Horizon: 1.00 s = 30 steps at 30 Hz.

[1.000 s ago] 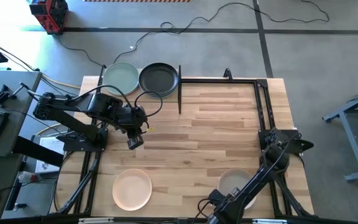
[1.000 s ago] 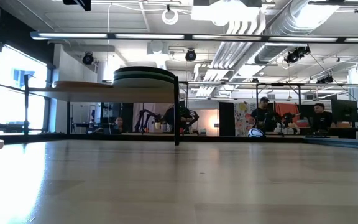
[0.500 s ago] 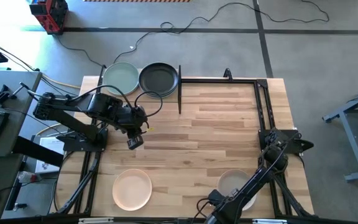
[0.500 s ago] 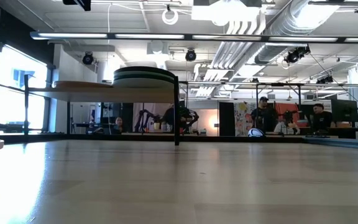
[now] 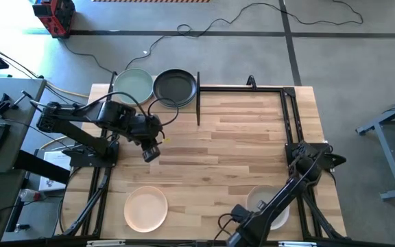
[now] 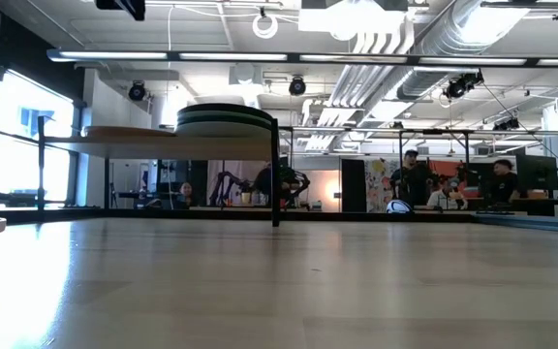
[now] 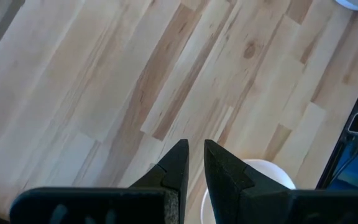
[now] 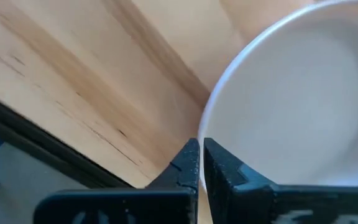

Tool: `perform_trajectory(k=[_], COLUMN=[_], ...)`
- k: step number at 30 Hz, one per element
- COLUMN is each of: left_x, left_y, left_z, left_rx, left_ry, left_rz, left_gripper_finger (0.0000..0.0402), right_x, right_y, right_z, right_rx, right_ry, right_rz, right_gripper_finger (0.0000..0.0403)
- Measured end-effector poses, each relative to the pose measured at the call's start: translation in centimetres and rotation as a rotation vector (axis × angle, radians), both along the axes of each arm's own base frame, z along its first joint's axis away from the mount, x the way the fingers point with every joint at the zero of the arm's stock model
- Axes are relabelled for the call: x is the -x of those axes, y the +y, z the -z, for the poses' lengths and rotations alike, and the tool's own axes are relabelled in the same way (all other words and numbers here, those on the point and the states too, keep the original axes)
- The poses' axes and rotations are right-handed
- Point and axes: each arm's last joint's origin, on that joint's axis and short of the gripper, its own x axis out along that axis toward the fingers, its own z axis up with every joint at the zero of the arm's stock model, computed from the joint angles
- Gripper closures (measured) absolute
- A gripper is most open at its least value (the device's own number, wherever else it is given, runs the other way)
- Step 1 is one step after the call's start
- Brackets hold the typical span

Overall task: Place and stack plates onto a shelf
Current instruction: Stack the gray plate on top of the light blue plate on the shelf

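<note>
A white plate (image 5: pixel 274 204) lies near the table's front right corner, and my right gripper (image 8: pixel 201 149) is shut, empty, at its rim. My left gripper (image 5: pixel 150 153) hovers over bare table left of centre. Its fingers (image 7: pixel 194 152) stand a narrow gap apart with nothing between them. A peach plate (image 5: pixel 146 208) rests flat near the front left. The shelf (image 6: pixel 163 142) stands at the far left. It carries a pale green plate (image 5: pixel 134 86) and a black plate (image 5: pixel 175 87), which show as a low stack (image 6: pixel 226 117) in the low view. My right gripper's shut fingers are over the white plate's rim (image 8: pixel 207 127) on its left side, with nothing between them. The fingers come from above, pointing down. I cannot tell whether the plate is clear of the table.
Black metal rails (image 5: pixel 286 103) run along the table's far and right edges, and an upright post (image 5: pixel 198 99) stands beside the shelf. The wide middle of the wooden tabletop (image 5: pixel 232 151) is bare. People sit in the room beyond the table.
My right gripper has shut, empty, at the white plate's rim and risen a little. The plate has shifted slightly toward the table's right edge.
</note>
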Motion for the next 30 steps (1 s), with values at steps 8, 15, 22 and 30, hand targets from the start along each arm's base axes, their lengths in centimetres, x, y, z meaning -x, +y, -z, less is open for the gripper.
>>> perform_trajectory(k=[8, 15, 22, 30], left_x=[0.0, 0.0, 0.0, 0.0], left_y=[0.1, 0.1, 0.1, 0.1], left_z=[0.0, 0.0, 0.0, 0.0], left_rx=[-0.001, -0.014, -0.014, -0.014], left_ry=[0.001, 0.002, 0.002, 0.002], left_rz=[-0.003, 0.028, 0.028, 0.028], left_gripper_finger=[0.036, 0.036, 0.036, 0.036], right_x=[-0.3, -0.4, -0.6, 0.0], right_y=[-1.1, -0.9, -0.7, -0.8], right_z=[-1.3, -1.2, -1.2, 1.0], right_rx=[0.021, 0.009, -0.009, -0.005], right_ry=[-0.024, -0.034, -0.053, -0.034], right_rz=[0.007, 0.009, 0.017, 0.046], right_gripper_finger=[0.0402, 0.0402, 0.0358, 0.0319])
